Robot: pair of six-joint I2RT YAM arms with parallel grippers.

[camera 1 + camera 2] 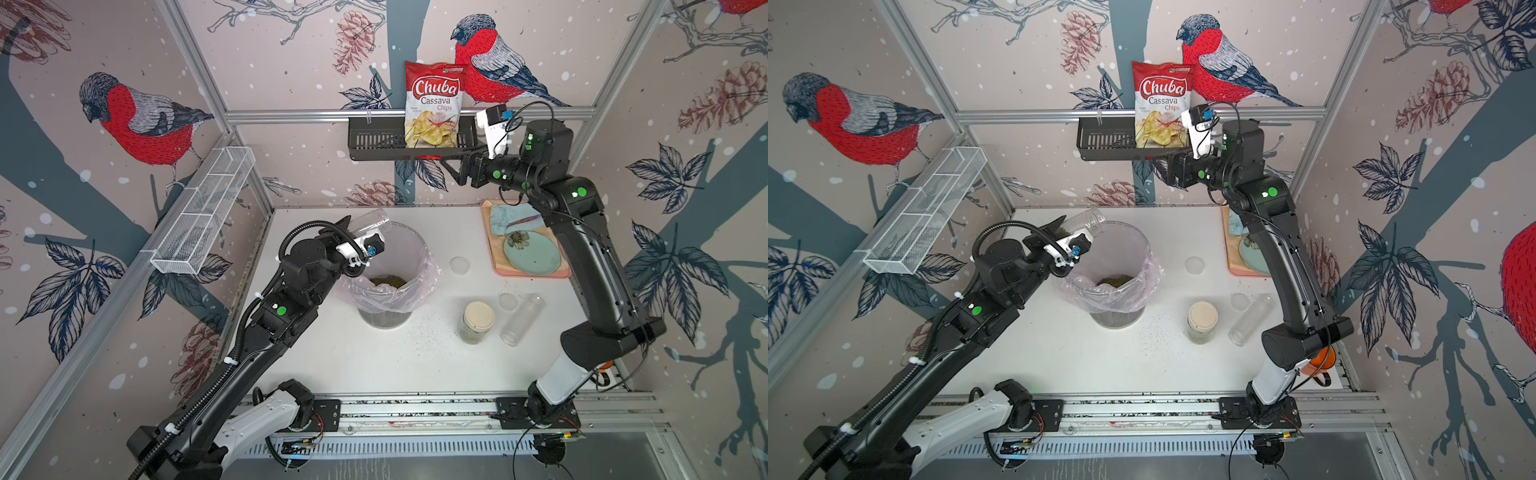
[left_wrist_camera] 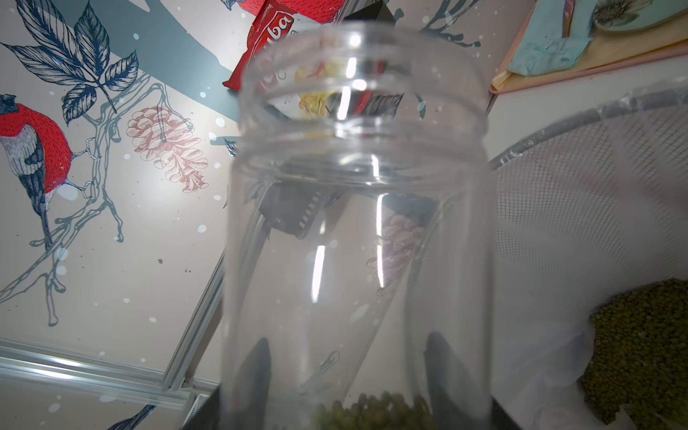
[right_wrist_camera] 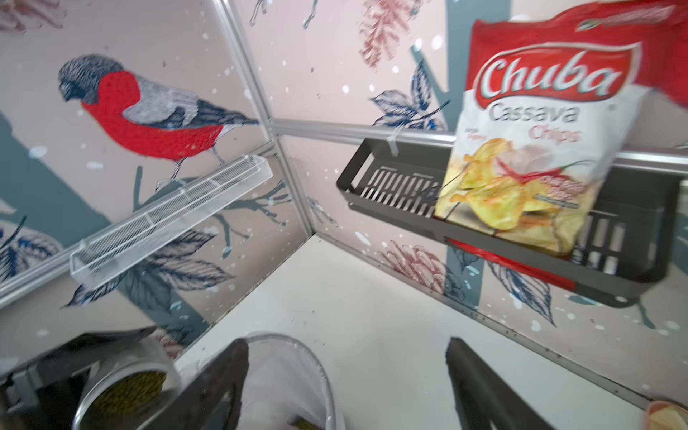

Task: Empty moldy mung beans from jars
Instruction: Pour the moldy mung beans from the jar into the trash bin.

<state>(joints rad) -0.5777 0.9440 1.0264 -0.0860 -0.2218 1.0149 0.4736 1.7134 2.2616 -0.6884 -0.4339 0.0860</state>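
- While the mung beans [image 1: 388, 280] heaped in the pink-lined bin [image 1: 428, 257] show that emptying is well under way, I judge the task to be about midway: one jar looks done, one is in hand and one is unopened.
- At the bin's far-left rim, the left claw [image 1: 356, 231] is clamped on the base end of the shorter jar [image 1: 372, 222]. The jar is lidless and tilted, with its mouth close to the rim. Whether the mouth hangs over the opening cannot be told.
- Inside that jar, the left wrist view shows a small residue of grains [image 2: 372, 411] at the bottom, next to the claw. The rest of the jar is clear, so in my judgement it is not yet fully emptied.
- Just right of the bin's foot, loose grains [image 1: 419, 332] are scattered on the worktop [image 1: 332, 365].
- Right of the bin, the lidded jar [image 1: 478, 322] stands upright with its cream lid on and greenish contents inside, well apart from both claws.
- Further right of the bin, the tall tube jar [image 1: 521, 320] lies on its side, uncapped and apparently empty.
- High above the bin's far-right side, the right claw [image 1: 453, 168] has its jaws wide and holds nothing.
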